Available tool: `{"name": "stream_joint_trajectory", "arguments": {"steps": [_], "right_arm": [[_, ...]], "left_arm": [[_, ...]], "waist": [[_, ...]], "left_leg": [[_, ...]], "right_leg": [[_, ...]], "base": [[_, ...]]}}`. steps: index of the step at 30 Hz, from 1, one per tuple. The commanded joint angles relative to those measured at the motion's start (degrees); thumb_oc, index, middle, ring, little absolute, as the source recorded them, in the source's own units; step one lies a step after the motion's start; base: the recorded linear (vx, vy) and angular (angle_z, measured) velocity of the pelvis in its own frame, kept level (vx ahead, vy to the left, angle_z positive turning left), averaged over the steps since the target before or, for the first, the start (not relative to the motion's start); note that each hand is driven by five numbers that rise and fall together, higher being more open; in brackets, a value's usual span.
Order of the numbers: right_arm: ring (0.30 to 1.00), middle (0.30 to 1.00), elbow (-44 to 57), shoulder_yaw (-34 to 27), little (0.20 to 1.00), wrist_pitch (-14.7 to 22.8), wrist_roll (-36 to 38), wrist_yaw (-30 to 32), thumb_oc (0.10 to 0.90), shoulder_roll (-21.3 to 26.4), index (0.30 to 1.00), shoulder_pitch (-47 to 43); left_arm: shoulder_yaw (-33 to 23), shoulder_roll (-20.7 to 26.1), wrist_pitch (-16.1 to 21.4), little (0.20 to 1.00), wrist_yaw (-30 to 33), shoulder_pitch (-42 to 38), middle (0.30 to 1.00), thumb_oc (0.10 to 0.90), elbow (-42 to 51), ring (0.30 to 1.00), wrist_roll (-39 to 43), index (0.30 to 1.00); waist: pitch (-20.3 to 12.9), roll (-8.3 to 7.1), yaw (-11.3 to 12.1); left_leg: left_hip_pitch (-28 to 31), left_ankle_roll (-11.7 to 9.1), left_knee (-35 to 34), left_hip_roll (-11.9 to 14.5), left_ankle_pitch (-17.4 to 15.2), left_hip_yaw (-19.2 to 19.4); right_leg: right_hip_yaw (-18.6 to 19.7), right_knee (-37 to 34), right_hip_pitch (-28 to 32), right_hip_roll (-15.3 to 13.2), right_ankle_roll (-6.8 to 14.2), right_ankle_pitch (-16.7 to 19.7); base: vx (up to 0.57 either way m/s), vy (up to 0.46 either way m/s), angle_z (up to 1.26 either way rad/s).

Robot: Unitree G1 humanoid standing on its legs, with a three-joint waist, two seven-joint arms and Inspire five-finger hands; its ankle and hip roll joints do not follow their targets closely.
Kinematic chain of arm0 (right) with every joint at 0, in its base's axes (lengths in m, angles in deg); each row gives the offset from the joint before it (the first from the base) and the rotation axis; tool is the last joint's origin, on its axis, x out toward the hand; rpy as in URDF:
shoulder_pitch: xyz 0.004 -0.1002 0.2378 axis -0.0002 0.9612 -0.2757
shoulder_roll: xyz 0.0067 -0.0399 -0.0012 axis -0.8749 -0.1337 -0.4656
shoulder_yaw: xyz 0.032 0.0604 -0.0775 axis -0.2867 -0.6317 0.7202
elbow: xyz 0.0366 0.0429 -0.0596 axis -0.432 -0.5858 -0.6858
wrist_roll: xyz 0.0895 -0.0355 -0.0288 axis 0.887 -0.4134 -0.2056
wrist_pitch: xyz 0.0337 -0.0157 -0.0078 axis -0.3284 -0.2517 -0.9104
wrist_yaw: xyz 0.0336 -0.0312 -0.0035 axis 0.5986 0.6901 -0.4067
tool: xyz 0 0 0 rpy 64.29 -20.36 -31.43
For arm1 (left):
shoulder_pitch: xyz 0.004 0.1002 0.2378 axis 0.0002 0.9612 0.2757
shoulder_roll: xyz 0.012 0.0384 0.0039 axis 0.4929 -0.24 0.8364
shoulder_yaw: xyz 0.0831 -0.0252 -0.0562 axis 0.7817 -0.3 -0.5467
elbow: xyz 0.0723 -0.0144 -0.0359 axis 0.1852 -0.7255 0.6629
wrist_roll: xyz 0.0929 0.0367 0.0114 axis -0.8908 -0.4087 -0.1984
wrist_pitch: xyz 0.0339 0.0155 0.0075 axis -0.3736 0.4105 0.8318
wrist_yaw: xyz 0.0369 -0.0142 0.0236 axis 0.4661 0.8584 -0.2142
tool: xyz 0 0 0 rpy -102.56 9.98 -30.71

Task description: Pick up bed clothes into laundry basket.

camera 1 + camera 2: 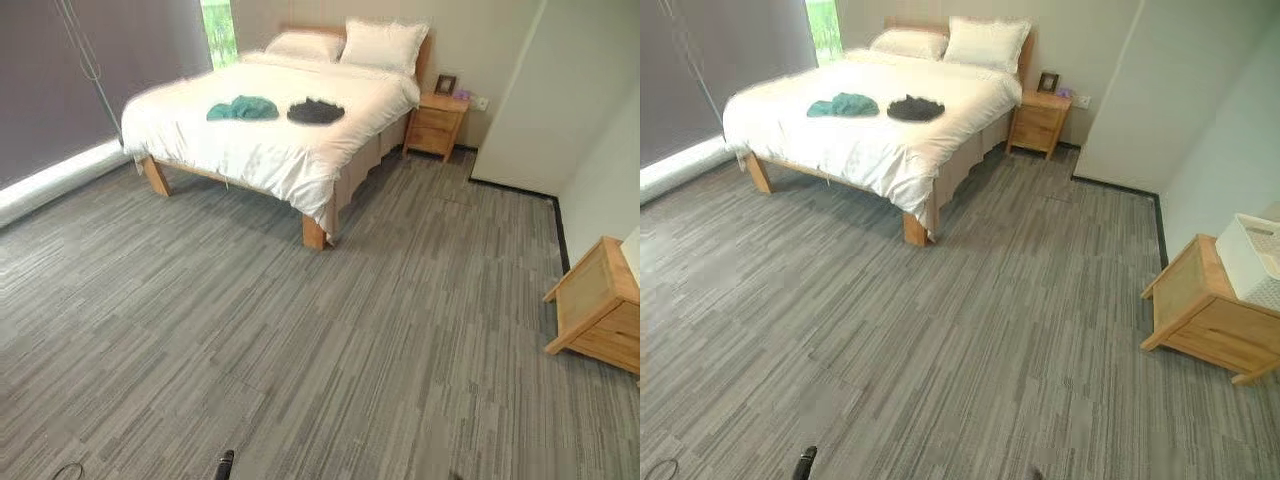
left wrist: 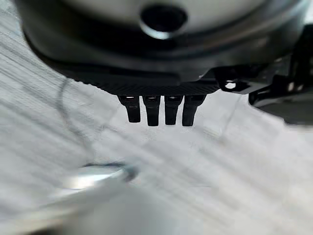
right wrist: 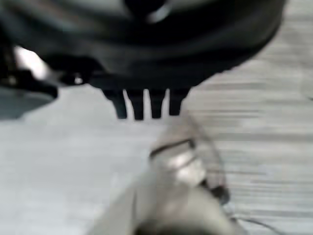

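Across the room stands a bed (image 1: 262, 152) with white sheets. On it lie a teal garment (image 1: 243, 107) and, just to its right, a dark grey garment (image 1: 315, 111). A white laundry basket (image 1: 1255, 258) sits on a low wooden cabinet (image 1: 1202, 312) at the far right. My left hand (image 2: 156, 110) hangs over the grey floor with its fingers straight and nothing in it. My right hand (image 3: 144, 105) hangs the same way, fingers straight and holding nothing. Both hands are far from the bed.
Two pillows (image 1: 380, 45) lie at the bed's head, and a wooden nightstand (image 1: 437, 122) stands beside it. A dark curtain (image 1: 60, 80) covers the left wall. A wide stretch of grey striped floor (image 1: 300, 340) lies between me and the bed.
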Motion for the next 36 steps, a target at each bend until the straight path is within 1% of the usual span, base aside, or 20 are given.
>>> {"name": "stream_joint_trajectory", "arguments": {"steps": [1,4,6,8,9,10,11,12,13,14,16,19,20,24,25,27,32,34,35,36], "right_arm": [[0.9,0.9,0.1,1.1,0.9,2.3,4.9,-1.1,0.8,0.6,0.9,-2.9],[0.9,0.9,5.2,0.4,0.9,3.8,9.9,-1.6,0.8,1.4,0.9,-5.2],[0.9,0.9,9.6,0.2,0.9,4.7,11.0,-1.3,0.8,2.3,0.9,-6.8],[0.9,0.9,20.4,0.8,0.9,5.6,10.3,-0.7,0.8,3.8,0.9,-6.7],[0.9,0.9,20.6,0.8,0.9,5.5,10.3,-0.6,0.8,3.8,0.9,-6.6],[0.9,0.9,31.3,1.0,0.9,5.9,8.2,0.2,0.8,6.6,0.9,-6.6],[0.9,0.9,35.8,1.4,0.9,5.9,6.8,-0.5,0.8,7.8,0.9,-6.9],[0.9,0.9,39.7,1.5,0.9,5.9,5.1,-0.1,0.8,9.2,0.9,-6.7],[0.9,0.9,45.1,2.2,0.9,5.8,2.8,-1.1,0.8,11.2,0.9,-6.9],[0.9,0.9,45.2,2.2,0.9,5.7,2.7,-1.1,0.8,11.2,0.9,-6.8],[0.9,0.9,50.4,1.8,0.9,5.9,0.3,-0.6,0.8,12.9,0.9,-6.6],[0.9,0.9,58.7,0.0,0.9,6.1,-5.5,-0.2,0.8,14.5,0.9,-5.3],[0.9,0.9,60.3,-0.5,0.9,6.4,-6.1,-0.1,0.8,14.1,0.9,-4.8],[0.9,0.9,62.0,-0.9,0.9,6.5,-6.6,0.2,0.8,12.5,0.9,-3.8],[0.9,0.9,63.3,-0.5,0.9,6.7,-6.3,0.2,0.8,11.3,0.9,-3.5],[0.9,0.9,63.7,-0.2,0.9,7.0,-6.6,0.6,0.8,10.8,0.9,-3.5],[0.9,0.9,64.1,-0.7,0.9,7.9,-6.3,1.1,0.8,10.1,0.9,-3.8],[0.9,0.9,65.3,-1.3,0.9,8.6,-6.0,1.1,0.8,10.0,0.9,-3.9],[0.9,0.9,65.5,-1.6,0.9,8.7,-6.1,1.1,0.8,10.0,0.9,-3.7],[0.9,0.9,66.0,-1.7,0.9,8.9,-6.3,1.1,0.8,9.7,0.9,-3.5]], "left_arm": [[-0.8,0.7,3.9,0.9,-0.2,-3.9,0.9,0.8,-2.5,0.9,1.4,0.9],[-0.9,1.6,4.5,0.9,0.4,-4.3,0.9,0.8,-2.3,0.9,1.3,0.9],[-1.3,2.6,5.4,0.9,1.3,-5.4,0.9,0.8,1.5,0.9,3.4,0.9],[-2.4,3.4,5.6,0.9,1.2,-5.6,0.9,0.8,7.8,0.9,8.5,0.9],[-2.4,3.4,5.5,0.9,1.2,-5.5,0.9,0.8,7.9,0.9,8.5,0.9],[-2.2,4.5,5.0,0.9,0.6,-5.7,0.9,0.8,17.3,0.9,14.1,0.9],[-1.9,5.0,5.9,0.9,0.3,-5.5,0.9,0.8,22.9,0.9,16.3,0.9],[-1.7,6.0,5.7,0.9,0.7,-5.1,0.9,0.8,28.6,0.9,15.7,0.9],[-1.7,7.6,6.3,0.9,1.2,-4.9,0.9,0.8,35.1,0.9,14.3,0.9],[-1.7,7.6,6.2,0.9,1.3,-4.7,0.9,0.8,35.3,0.9,14.2,0.9],[-2.4,8.9,6.5,0.9,1.9,-3.4,0.9,0.8,42.4,0.9,13.2,0.9],[-4.8,10.9,6.7,0.9,3.2,-1.4,0.9,0.8,52.6,0.9,7.5,0.9],[-5.5,10.9,6.9,0.9,4.3,-1.2,0.9,0.8,54.3,0.9,5.2,0.9],[-7.1,8.9,7.7,0.9,6.6,-1.2,0.9,0.8,56.1,0.9,4.7,0.9],[-8.5,7.3,8.5,0.9,8.3,-1.2,0.9,0.8,57.2,0.9,5.9,0.9],[-9.5,6.1,9.2,0.9,9.0,-0.7,0.9,0.8,57.5,0.9,8.5,0.9],[-11.3,6.3,9.9,0.9,9.8,0.3,0.9,0.8,58.0,0.9,8.2,0.9],[-12.5,7.3,10.1,0.9,9.9,0.7,0.9,0.8,58.6,0.9,8.6,0.9],[-12.7,7.8,10.0,0.9,9.9,0.7,0.9,0.8,59.3,0.9,8.1,0.9],[-12.6,8.0,9.9,0.9,9.9,0.7,0.9,0.8,60.0,0.9,7.7,0.9]], "waist": [[1.1,-1.98,1.8],[0.4,-1.66,1.9],[0.2,-1.45,1.9],[0.1,-1.33,1.7],[0.1,-1.32,1.7],[0.2,-0.93,1.4],[0.2,-0.76,1.3],[0.2,-0.64,1.3],[0.2,-0.65,1.5],[0.2,-0.65,1.4],[0.3,-0.59,1.7],[0.2,-0.69,2.0],[0.2,-0.79,2.1],[0.5,-1.06,2.4],[1.4,-1.58,2.8],[2.5,-2.11,3.3],[4.0,-2.65,4.1],[4.9,-2.36,4.2],[5.2,-2.24,4.1],[5.6,-2.11,3.8]], "left_leg": [[0.5,-3.0,-11.3,0.7,6.6,-10.6],[1.1,-2.6,-11.3,0.3,6.2,-10.2],[1.2,-2.5,-11.3,0.0,6.1,-9.9],[1.3,-2.5,-11.3,-0.2,6.3,-9.7],[1.3,-2.5,-11.3,-0.2,6.2,-9.7],[1.4,-2.4,-11.3,-0.2,6.4,-9.4],[1.4,-2.3,-11.3,-0.2,6.4,-9.3],[1.5,-2.3,-11.3,-0.2,6.4,-9.3],[1.4,-2.2,-11.3,-0.3,6.4,-9.3],[1.5,-2.2,-11.3,-0.3,6.4,-9.3],[1.6,-2.1,-11.3,-0.4,6.3,-9.4],[2.1,-1.8,-11.3,-0.5,5.9,-9.4],[2.2,-1.7,-11.3,-0.4,5.8,-9.5],[2.7,-1.6,-11.3,-0.4,5.4,-9.5],[2.5,-1.5,-10.3,-0.3,5.1,-9.7],[1.3,-1.3,-8.3,-0.5,4.2,-9.6],[-0.6,-0.6,-5.3,-1.1,2.7,-9.0],[-1.4,0.1,-3.6,-1.3,1.3,-8.7],[-1.4,0.4,-3.3,-1.2,0.7,-8.8],[-1.1,0.7,-3.1,-1.2,0.3,-8.9]], "right_leg": [[3.8,-11.9,7.7,0.8,4.4,3.5],[4.3,-12.2,7.9,0.7,4.7,3.8],[4.6,-12.1,7.9,0.7,5.0,4.0],[4.7,-11.7,7.7,0.7,5.1,3.9],[4.7,-11.7,7.8,0.7,5.1,3.8],[4.9,-11.3,7.6,0.7,5.2,3.8],[5.1,-11.2,7.4,0.7,5.3,4.0],[5.0,-11.3,7.5,0.6,5.3,4.0],[5.0,-11.3,7.4,0.5,5.4,4.1],[5.0,-11.3,7.5,0.5,5.4,4.1],[4.9,-11.4,7.6,0.4,5.4,4.1],[5.1,-11.8,8.2,0.1,5.5,4.0],[5.0,-11.9,8.4,0.0,5.4,3.9],[5.3,-12.0,8.8,-0.1,5.3,3.8],[5.7,-11.9,8.5,-0.1,5.3,3.9],[6.2,-11.7,8.0,-0.2,5.3,4.1],[7.2,-10.4,6.9,-0.5,5.5,3.7],[6.9,-5.5,5.0,-0.9,5.7,1.6],[6.8,-1.9,3.9,-1.0,6.0,0.7],[6.8,2.3,2.2,-1.0,6.4,0.8]], "base": [[0.01,0.041,0.11],[0.02,0.06,-0.08],[0.01,0.047,-0.09],[0.0,0.02,-0.02],[-0.01,0.04,-0.04],[-0.01,0.044,-0.04],[-0.01,0.058,-0.03],[0.0,0.039,-0.01],[0.0,0.0,0.0],[0.0,0.0,0.0],[0.01,0.015,0.01],[0.03,0.014,-0.01],[0.05,0.017,-0.02],[0.03,0.008,-0.06],[-0.02,-0.018,-0.1],[-0.02,-0.019,-0.09],[0.03,0.03,-0.08],[0.08,0.1,-0.17],[0.09,0.111,-0.11],[0.07,0.076,-0.03]]}}
